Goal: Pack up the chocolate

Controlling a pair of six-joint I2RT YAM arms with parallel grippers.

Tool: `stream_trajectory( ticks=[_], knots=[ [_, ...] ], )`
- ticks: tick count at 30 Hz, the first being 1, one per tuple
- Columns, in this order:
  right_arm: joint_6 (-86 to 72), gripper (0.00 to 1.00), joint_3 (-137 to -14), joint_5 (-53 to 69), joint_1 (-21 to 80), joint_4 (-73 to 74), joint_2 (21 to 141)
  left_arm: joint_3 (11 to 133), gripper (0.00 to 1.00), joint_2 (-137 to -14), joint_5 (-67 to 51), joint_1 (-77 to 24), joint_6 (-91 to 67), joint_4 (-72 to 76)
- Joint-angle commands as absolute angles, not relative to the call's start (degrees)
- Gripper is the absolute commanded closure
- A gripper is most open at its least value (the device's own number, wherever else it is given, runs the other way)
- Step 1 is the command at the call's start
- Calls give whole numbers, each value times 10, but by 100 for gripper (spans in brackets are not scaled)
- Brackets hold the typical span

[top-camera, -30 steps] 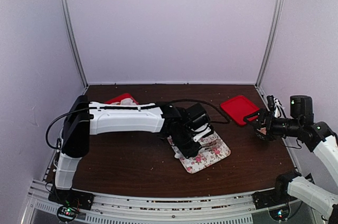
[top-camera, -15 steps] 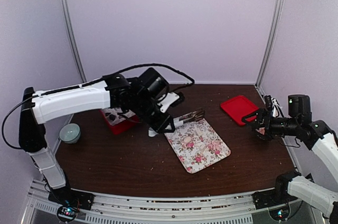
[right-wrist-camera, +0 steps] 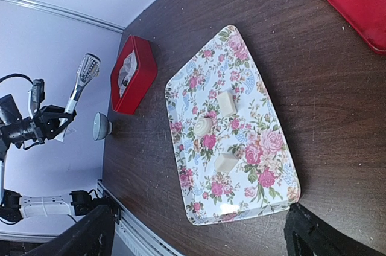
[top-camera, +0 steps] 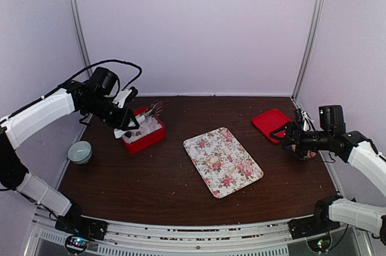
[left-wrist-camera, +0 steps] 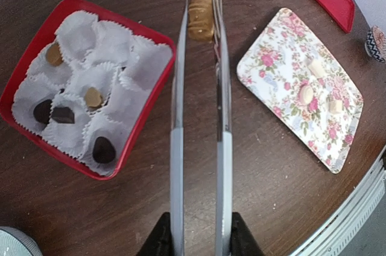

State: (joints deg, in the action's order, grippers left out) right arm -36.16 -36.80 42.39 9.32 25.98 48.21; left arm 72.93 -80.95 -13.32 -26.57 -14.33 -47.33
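Tan chocolate (left-wrist-camera: 200, 19) pinched at the tip of the tongs (left-wrist-camera: 198, 147), near the red box (left-wrist-camera: 155, 108); we judge it bound for an empty paper cup (left-wrist-camera: 148, 66). Left gripper (left-wrist-camera: 198, 241) squeezes the tongs shut. Three pale pieces (left-wrist-camera: 306, 93) wait on floral tray (left-wrist-camera: 259, 87). Right gripper (top-camera: 289, 137) gapes, idle.
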Motion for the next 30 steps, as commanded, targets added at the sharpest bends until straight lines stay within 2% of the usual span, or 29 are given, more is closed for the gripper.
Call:
stream_trajectory(
  ticks=[1,7,14,21,30],
  knots=[
    [-367,0,-399,428,91,211,503,717,89,-797,-191,-198,-87,-471],
    [-353,0,-421,431,91,211,538,708,89,-831,-231,-147,-69,-469],
    [-357,0,-426,407,91,187,555,733,89,-882,-274,-133,-20,-497],
    [-381,0,-410,423,92,139,563,730,88,-883,-273,-123,16,-528],
    [-358,0,-439,426,92,165,583,701,87,-868,-213,-112,8,-550]
  ],
)
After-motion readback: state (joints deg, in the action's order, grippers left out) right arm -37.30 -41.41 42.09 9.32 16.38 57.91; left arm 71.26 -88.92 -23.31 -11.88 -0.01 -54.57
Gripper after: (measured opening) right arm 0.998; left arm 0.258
